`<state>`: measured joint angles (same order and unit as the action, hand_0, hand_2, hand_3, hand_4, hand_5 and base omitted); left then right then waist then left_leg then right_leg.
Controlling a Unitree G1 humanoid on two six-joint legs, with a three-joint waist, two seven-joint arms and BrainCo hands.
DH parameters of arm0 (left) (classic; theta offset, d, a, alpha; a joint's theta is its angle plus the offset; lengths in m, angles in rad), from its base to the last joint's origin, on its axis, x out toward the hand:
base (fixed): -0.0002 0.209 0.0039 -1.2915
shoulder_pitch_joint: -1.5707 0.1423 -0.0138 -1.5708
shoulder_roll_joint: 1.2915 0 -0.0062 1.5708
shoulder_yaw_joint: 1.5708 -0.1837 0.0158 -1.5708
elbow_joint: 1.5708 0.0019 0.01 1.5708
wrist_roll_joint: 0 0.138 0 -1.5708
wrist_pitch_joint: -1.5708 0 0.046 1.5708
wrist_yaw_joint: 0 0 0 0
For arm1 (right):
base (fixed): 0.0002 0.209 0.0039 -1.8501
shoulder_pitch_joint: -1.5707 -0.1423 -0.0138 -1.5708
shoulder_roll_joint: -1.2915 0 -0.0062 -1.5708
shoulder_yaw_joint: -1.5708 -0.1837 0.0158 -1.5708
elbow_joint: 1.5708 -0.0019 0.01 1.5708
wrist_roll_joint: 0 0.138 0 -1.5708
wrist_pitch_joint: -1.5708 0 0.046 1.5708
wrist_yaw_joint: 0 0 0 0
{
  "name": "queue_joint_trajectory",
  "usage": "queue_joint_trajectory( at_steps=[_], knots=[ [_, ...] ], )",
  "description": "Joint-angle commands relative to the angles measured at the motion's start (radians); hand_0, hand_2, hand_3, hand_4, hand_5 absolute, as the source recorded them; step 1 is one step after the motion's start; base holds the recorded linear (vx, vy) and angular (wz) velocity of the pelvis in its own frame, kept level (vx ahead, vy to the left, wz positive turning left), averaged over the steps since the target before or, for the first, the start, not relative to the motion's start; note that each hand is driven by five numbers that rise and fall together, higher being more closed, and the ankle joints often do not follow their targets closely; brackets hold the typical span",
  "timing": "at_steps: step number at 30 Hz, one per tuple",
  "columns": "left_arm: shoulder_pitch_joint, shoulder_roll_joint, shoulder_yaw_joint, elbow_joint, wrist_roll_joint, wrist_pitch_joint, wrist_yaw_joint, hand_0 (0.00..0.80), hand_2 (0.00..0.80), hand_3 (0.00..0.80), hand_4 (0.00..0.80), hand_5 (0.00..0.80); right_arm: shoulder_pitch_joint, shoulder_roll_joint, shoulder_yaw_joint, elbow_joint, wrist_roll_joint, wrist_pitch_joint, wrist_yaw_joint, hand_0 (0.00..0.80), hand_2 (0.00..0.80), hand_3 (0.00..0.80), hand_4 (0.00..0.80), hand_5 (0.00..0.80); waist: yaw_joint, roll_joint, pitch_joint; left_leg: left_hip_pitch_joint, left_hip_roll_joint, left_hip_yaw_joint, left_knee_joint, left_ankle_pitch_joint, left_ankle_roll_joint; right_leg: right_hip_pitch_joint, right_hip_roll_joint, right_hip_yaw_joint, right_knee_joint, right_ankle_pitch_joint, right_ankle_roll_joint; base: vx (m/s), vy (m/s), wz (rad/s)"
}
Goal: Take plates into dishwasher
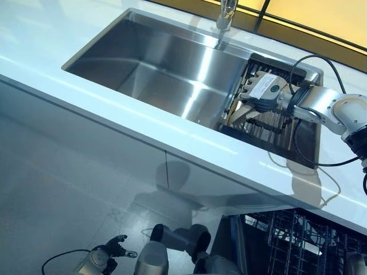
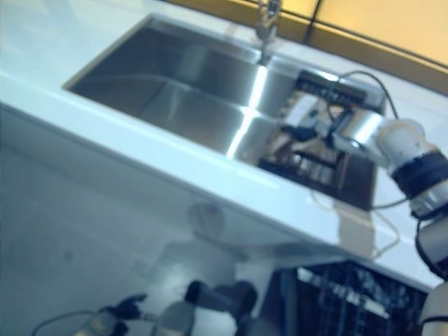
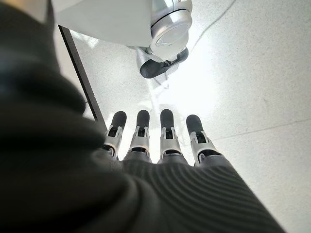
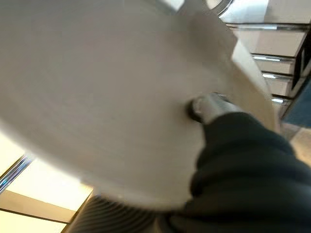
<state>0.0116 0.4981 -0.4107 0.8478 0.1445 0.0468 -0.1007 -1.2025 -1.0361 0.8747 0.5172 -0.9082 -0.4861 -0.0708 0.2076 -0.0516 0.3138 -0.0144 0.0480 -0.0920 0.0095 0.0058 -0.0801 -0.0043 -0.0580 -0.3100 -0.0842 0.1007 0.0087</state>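
White countertop [image 1: 114,109] runs across the scene, with a steel sink [image 1: 166,69] set in it. Low at the near left, the left hand [image 3: 160,145] hangs over the floor, its fingers straight and apart, holding nothing. At the far right, the right hand [image 1: 261,94] reaches into the dark rack [image 1: 275,129] in the sink's right end; its thumb presses the pale plate [image 4: 107,97], which stands on edge and tilted. At near right is the dishwasher basket [image 1: 298,240].

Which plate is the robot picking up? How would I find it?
Find the big shiny steel sink; its right end holds a dark ribbed drying rack. The robot's right hand reaches into it, and the pale cream round plate is the one pressed against that hand's thumb.
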Motion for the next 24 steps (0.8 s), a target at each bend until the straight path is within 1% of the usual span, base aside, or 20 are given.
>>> queue_joint_trajectory(
  at_steps=[1, 9, 13, 15, 17, 21, 24],
  knots=[
    [0.001, 0.022, -0.043, -0.015, 0.045, -0.020, 0.003, 0.000, 0.000, 0.000, 0.000, 0.000, -0.089, -0.033, 0.041, -0.023, 0.075, -0.008, -0.017, 0.800, 0.800, 0.800, 0.800, 0.800, 0.017, -0.017, -0.016, -0.077, -0.005, 0.026, -0.004, 0.062, 0.020, 0.008, -0.003, 0.002, 0.106, -0.093, 0.041, 0.000, 0.000, 0.00],
    [0.006, 0.017, -0.042, -0.013, 0.046, -0.023, 0.006, 0.000, 0.000, 0.000, 0.000, 0.000, -0.076, -0.048, 0.034, -0.014, 0.068, -0.029, -0.005, 0.800, 0.800, 0.800, 0.800, 0.800, 0.016, -0.022, -0.024, -0.067, -0.010, 0.029, -0.010, 0.058, 0.025, 0.015, -0.005, 0.003, 0.104, -0.093, 0.043, -0.001, 0.016, 0.00],
    [0.022, 0.017, -0.038, -0.031, 0.044, -0.012, 0.000, 0.000, 0.000, 0.000, 0.000, 0.000, -0.066, -0.082, 0.023, 0.000, 0.023, -0.016, -0.033, 0.800, 0.800, 0.800, 0.800, 0.800, 0.008, -0.025, -0.035, -0.055, -0.013, 0.037, -0.016, 0.051, 0.029, 0.021, -0.009, 0.009, 0.101, -0.091, 0.046, 0.002, 0.072, 0.00],
    [0.028, 0.016, -0.038, -0.032, 0.045, -0.010, -0.002, 0.000, 0.000, 0.000, 0.000, 0.000, -0.059, -0.097, 0.011, 0.010, 0.014, 0.014, -0.059, 0.800, 0.800, 0.800, 0.800, 0.800, 0.003, -0.030, -0.043, -0.046, -0.015, 0.043, -0.020, 0.047, 0.031, 0.025, -0.009, 0.015, 0.099, -0.091, 0.048, 0.024, 0.071, 0.00],
    [0.032, 0.013, -0.036, -0.028, 0.047, -0.012, -0.004, 0.000, 0.000, 0.000, 0.000, 0.000, -0.041, -0.115, -0.016, 0.018, 0.014, 0.060, -0.088, 0.800, 0.800, 0.800, 0.800, 0.800, -0.005, -0.037, -0.052, -0.034, -0.016, 0.053, -0.024, 0.041, 0.034, 0.033, -0.010, 0.022, 0.096, -0.090, 0.051, 0.035, 0.075, -0.03],
    [0.042, -0.001, -0.035, -0.016, 0.049, -0.022, 0.001, 0.000, 0.000, 0.000, 0.000, 0.000, -0.014, -0.150, -0.079, 0.033, 0.067, 0.148, -0.129, 0.800, 0.800, 0.800, 0.800, 0.800, -0.021, -0.044, -0.070, -0.011, -0.018, 0.075, -0.035, 0.031, 0.039, 0.045, -0.013, 0.038, 0.089, -0.087, 0.059, 0.028, 0.100, -0.16],
    [0.054, -0.011, -0.035, -0.013, 0.040, -0.024, 0.006, 0.000, 0.000, 0.000, 0.000, 0.000, 0.033, -0.188, -0.156, 0.034, 0.142, 0.200, -0.165, 0.800, 0.800, 0.800, 0.800, 0.800, -0.040, -0.043, -0.087, 0.007, -0.022, 0.096, -0.043, 0.022, 0.047, 0.050, -0.018, 0.055, 0.086, -0.083, 0.067, 0.023, 0.137, -0.13]
  ],
)
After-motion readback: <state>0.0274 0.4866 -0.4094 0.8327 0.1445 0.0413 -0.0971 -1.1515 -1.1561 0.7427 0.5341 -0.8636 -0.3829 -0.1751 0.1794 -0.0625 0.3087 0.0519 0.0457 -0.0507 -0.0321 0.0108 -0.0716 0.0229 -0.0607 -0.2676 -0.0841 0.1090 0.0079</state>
